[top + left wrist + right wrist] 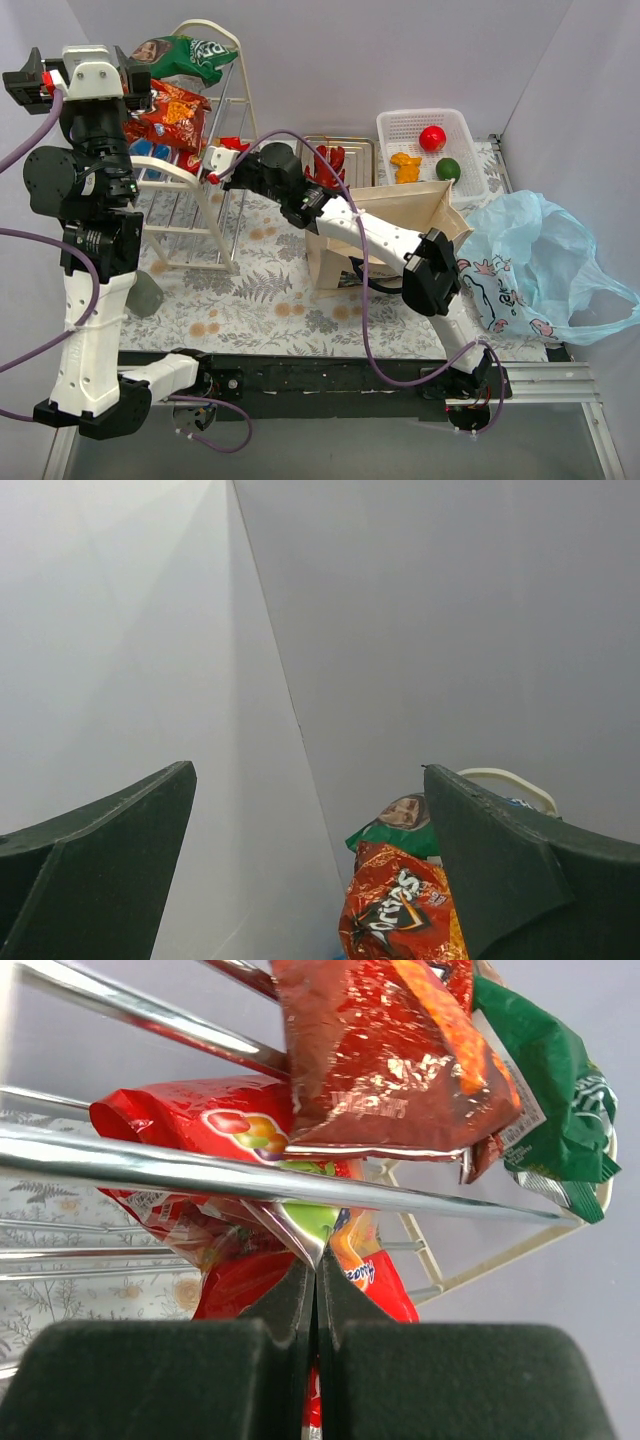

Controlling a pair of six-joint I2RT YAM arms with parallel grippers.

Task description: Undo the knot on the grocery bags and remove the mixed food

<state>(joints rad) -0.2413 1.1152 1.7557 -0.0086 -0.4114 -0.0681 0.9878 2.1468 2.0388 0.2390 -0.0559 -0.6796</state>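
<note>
Pinching a corner of the glossy red candy packet (190,1125) in our closed right gripper (316,1275), we find it straight ahead, behind the chrome rack bar (430,1200), our left gripper (308,780) open.

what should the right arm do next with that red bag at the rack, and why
Probably open the right gripper: it is shut on the red bag by its edge, and the bag already lies behind a rack bar, so it looks ready to be let go.

Plain pale-grey walls (400,60), meeting in a sharp corner (275,680) under soft, even light. Below, a table in fern-print cloth (270,290) with a cream wire rack (190,178) on it.
</note>
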